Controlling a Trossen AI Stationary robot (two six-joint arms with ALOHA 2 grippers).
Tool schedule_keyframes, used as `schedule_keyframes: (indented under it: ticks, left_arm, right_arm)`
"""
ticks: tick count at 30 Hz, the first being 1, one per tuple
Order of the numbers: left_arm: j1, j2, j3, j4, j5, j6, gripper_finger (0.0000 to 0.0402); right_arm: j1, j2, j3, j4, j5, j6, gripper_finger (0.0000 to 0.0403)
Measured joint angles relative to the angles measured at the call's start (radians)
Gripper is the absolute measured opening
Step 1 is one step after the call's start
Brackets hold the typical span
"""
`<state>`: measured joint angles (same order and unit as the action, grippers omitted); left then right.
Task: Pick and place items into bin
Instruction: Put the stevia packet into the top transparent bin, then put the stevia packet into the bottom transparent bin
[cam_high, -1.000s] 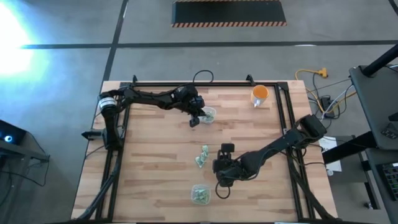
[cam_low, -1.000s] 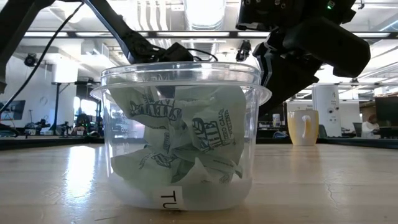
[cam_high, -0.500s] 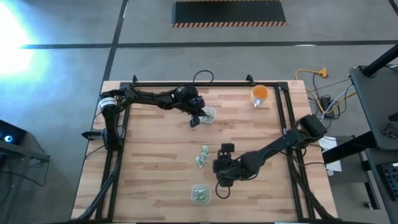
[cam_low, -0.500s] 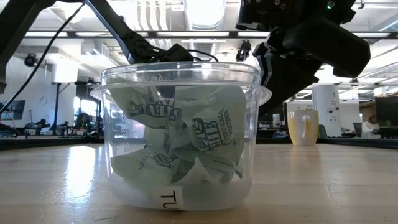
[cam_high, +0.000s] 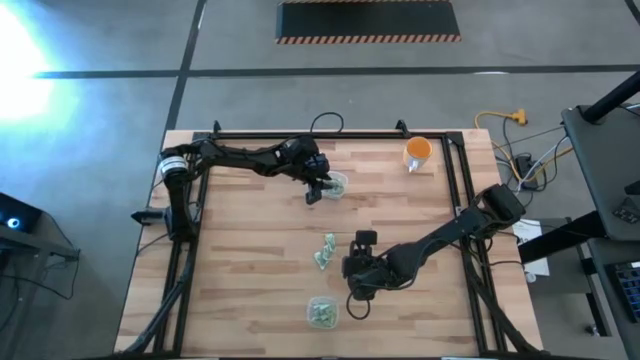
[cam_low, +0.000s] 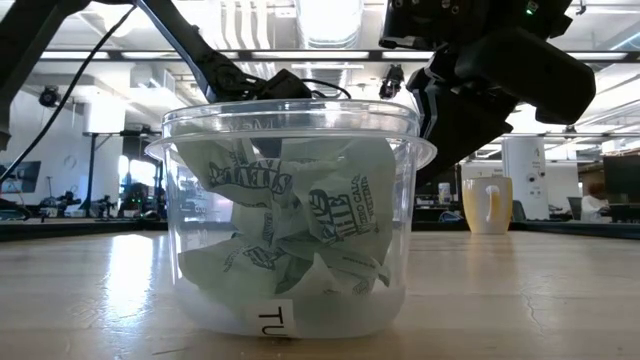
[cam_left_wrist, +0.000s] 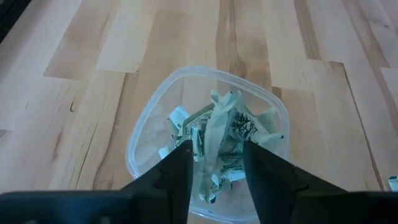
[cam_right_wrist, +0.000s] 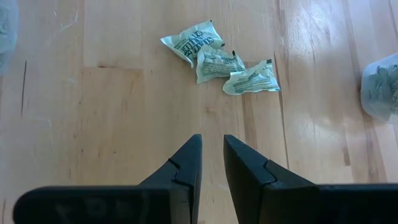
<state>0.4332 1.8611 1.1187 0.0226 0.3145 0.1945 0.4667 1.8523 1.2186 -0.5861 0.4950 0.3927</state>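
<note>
Grey concrete floor (cam_high: 100, 150), hazard-striped dark mat (cam_high: 368, 20), bright glare at left, perhaps a window, ceiling lights (cam_low: 330, 15)

Pale green-and-white printed packets (cam_right_wrist: 217, 59) lie on the light wood-plank bench (cam_right_wrist: 124, 112). A clear tub (cam_low: 290, 230) holds more. The mug (cam_high: 418, 152) is orange; both arms are black.
</note>
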Motion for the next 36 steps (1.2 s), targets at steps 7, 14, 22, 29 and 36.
schedule_keyframes:
  ticks: [7,14,22,29,36]
  left_arm:
    - [-0.005,-0.029,0.006,0.003,0.01,0.003,0.0139]
    - [-0.008,-0.061,0.005,-0.001,0.079,0.004,0.014]
    - [-0.021,-0.157,-0.007,-0.012,0.348,0.031,0.014]
    - [-0.085,-0.376,-0.115,-0.032,0.36,0.079,0.014]
    - [-0.157,-0.666,-0.336,-0.028,0.32,0.108,0.014]
  right_arm:
    - [0.0,0.0,-0.003,0.0,0.0,0.0,0.0057]
    - [0.0,0.0,-0.012,0.0,0.0,0.0,0.0057]
    - [0.0,0.0,-0.013,0.0,0.0,0.0,0.0057]
    - [0.0,0.0,-0.016,0.011,0.0,-0.001,0.0057]
    - [0.0,0.0,-0.058,0.179,0.002,-0.127,0.0057]
